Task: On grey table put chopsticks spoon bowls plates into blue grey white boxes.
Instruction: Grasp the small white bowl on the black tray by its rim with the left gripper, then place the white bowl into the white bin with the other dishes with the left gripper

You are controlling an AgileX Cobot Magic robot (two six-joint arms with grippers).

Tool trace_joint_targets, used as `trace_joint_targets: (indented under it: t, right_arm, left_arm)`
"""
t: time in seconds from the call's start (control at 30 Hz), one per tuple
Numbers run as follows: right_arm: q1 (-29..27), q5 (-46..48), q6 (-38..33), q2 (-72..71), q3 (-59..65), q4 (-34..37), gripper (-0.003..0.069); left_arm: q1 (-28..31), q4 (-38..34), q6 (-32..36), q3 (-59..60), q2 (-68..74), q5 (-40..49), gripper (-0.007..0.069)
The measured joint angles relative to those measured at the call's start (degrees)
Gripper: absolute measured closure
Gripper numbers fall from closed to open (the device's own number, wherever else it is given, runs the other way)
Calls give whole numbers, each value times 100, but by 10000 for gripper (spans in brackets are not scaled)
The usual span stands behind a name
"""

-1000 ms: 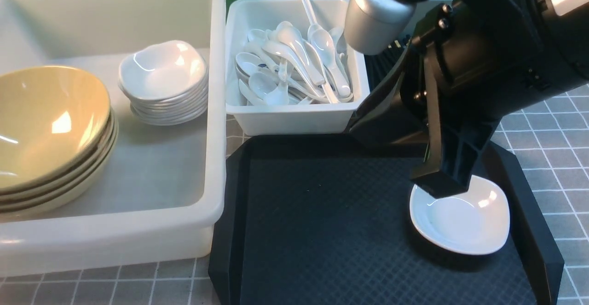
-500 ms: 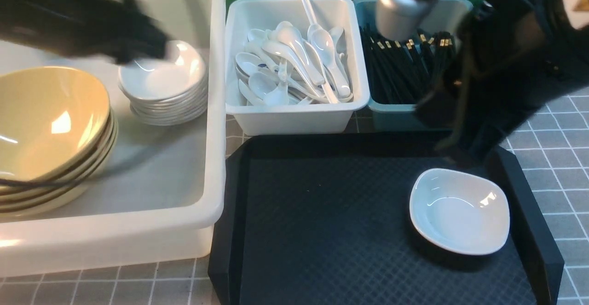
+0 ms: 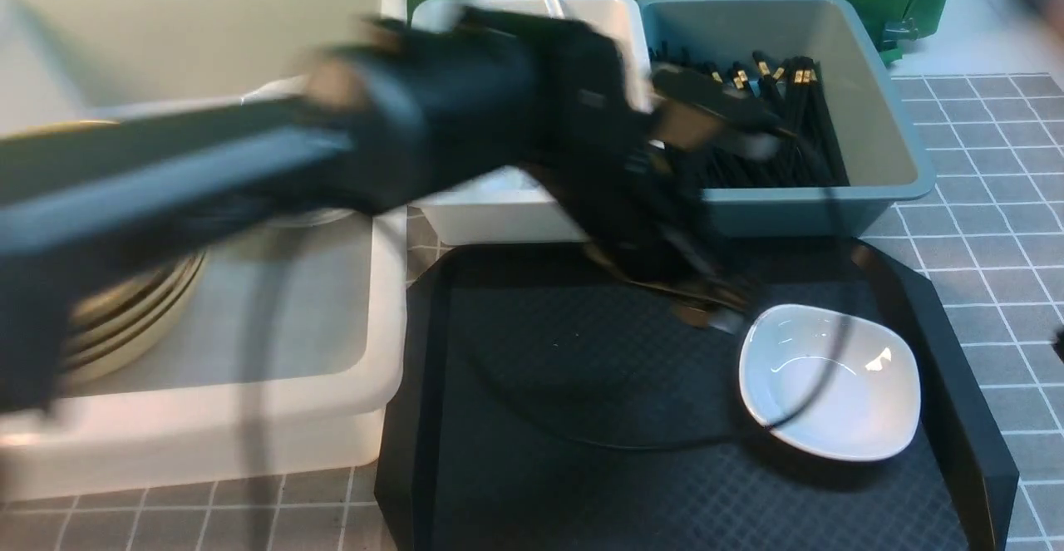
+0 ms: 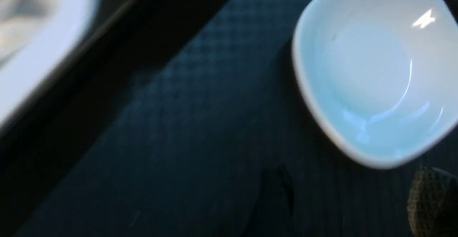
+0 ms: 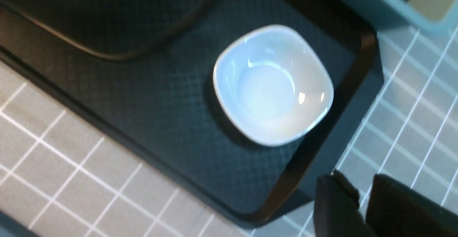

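**One bowl (image 3: pixel 831 393) sitting in the tray (image 3: pixel 565 468)**

Front: the left claw (image 3: pixel 721 314) is hovering beside the bowl — blurred. Left wrist: that claw is gaping wide. Right wrist: the right claw (image 5: pixel 364 197) is showing a narrow gap.

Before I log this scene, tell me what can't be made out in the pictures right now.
White spoons: front view, mostly hidden behind the left arm.
Stack of small white bowls: front view, mostly covered by that arm, so no count.
Stack of cream ceramic bowls: front view, partly covered by the same blurred arm.
Right tool: front view, past the right edge.
Black tray's near edge: front view, cut off below.
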Motion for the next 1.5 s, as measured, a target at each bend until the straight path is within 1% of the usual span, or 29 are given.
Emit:
trace_joint_targets:
  t: [0.1,0.2,0.43,0.5,0.53,0.6,0.63,0.67,0.7,0.73,0.77,0.8,0.83,0.87,0.9,0.93,0.97,1.0,1.03,1.07,1.1,1.17,1.23,1.27,1.33,1.37,1.4,1.5]
  right_arm:
    - [0,5,168,-317,316,0,487]
    - [0,5,186,-446,444,0,487]
    - [0,4,178,-488,571,0,487]
    - [0,4,177,-488,571,0,487]
    - [0,4,172,-488,571,0,487]
    - [0,4,172,-488,571,0,487]
    - [0,4,172,-488,571,0,487]
    - [0,-2,172,-488,571,0,487]
    - [0,-31,172,-488,571,0,487]
    - [0,-88,172,-488,571,0,487]
    - [0,-101,172,-488,571,0,487]
    - [0,-220,171,-488,571,25,489]
    - [0,-237,166,-488,571,22,489]
    - [0,-385,160,-456,571,82,501]
    - [0,-534,122,-390,564,172,529]
    - [0,-549,109,-378,557,172,533]
    - [0,-680,-19,-276,493,308,570]
    - [0,-720,-65,-239,464,385,576]
    - [0,-906,-301,-85,332,592,613]
    - [0,-1046,-512,103,146,777,625]
    - [0,-1068,-551,103,116,808,625]
    - [0,-1319,-961,543,-308,1134,628]
    - [0,-1417,-1214,848,-638,1284,627]
    - [0,-1462,-1403,1129,-937,1368,627]
    - [0,-1495,-1614,1482,-1295,1481,627]
    - [0,-1497,-1744,1704,-1502,1573,627]
    - [0,-1502,-1835,1843,-1624,1641,627]
    - [0,-1530,-2118,2233,-1949,1912,627]
  left_arm:
    - [-124,-6,-14,-727,764,6,184]
    - [-125,-12,-45,-1145,1209,6,183]
    - [-125,-76,-107,-1948,2063,23,183]
    - [-131,-119,-107,-2077,2237,56,196]
    - [-145,-119,-112,-2103,2281,70,211]
    - [-184,-108,-107,-2146,2334,63,307]
    - [-184,-114,-107,-2144,2334,82,318]
    - [-218,-114,-93,-2160,2334,154,424]
    - [-230,-118,-80,-2175,2334,209,491]
    - [-230,-202,-81,-2220,2317,253,523]
    - [-230,-213,-81,-2245,2300,273,536]
    - [-230,-197,-62,-2348,2189,476,573]
    - [-223,-186,-55,-2374,2162,502,580]
    - [-207,-98,-30,-2455,2040,699,600]
    - [-153,61,40,-2517,1851,897,617]
    - [-143,61,40,-2523,1820,917,618]
    - [-51,241,46,-2538,1606,1032,620]
    - [14,294,46,-2545,1482,1075,621]
    - [190,400,46,-2551,1160,1140,624]
    - [403,488,34,-2563,792,1161,624]
    - [435,509,28,-2562,739,1168,624]
    - [891,550,20,-2588,104,1251,624]
    - [1255,600,16,-2599,-283,1397,624]
    - [1613,662,16,-2599,-581,1565,624]
    - [2137,729,16,-2499,-912,1765,624]
    - [2515,769,16,-2373,-1097,1867,624]
    - [2714,785,16,-2295,-1179,1899,624]
    - [3639,785,9,-1812,-1451,1855,624]
